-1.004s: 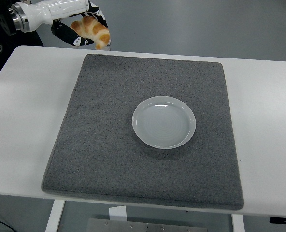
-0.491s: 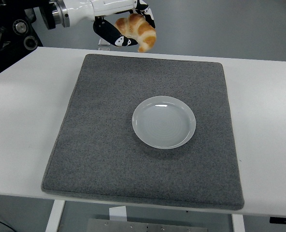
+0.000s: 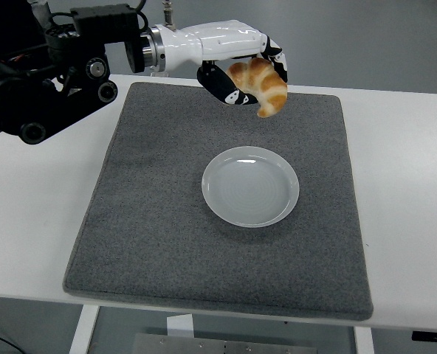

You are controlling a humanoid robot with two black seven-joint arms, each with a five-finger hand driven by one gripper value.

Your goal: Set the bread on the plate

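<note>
- Moved along to the right since the earlier frames: the golden-brown, crescent-shaped croissant (image 3: 260,88), which was out past the mat's far-left corner a second ago, now hangs above the far edge of the mat, a little right of its middle.
- Carrying it is the left hand (image 3: 242,72), white-shelled with black-and-white patterned fingers (image 3: 224,87); the fingers are curled round the bread from behind and underneath, thumb side over the top, so it is gripped and held clear of the mat.
- More of the left arm (image 3: 63,70) has come into sight too: the black jointed section and the white forearm now stretch in from the upper-left corner over the table.
- Beyond the plate's far rim is where the croissant sits in this view, well apart from it and not over it.
- Round, pale grey-white glazed plate (image 3: 251,186) lies just where it did before, flat on the mat a little right of centre, with nothing on it.
- Dark grey felt-like square mat (image 3: 152,221) has not shifted on the white table (image 3: 410,192).
- Counting up: one croissant, one plate, one mat, one table, one robot hand showing.
</note>
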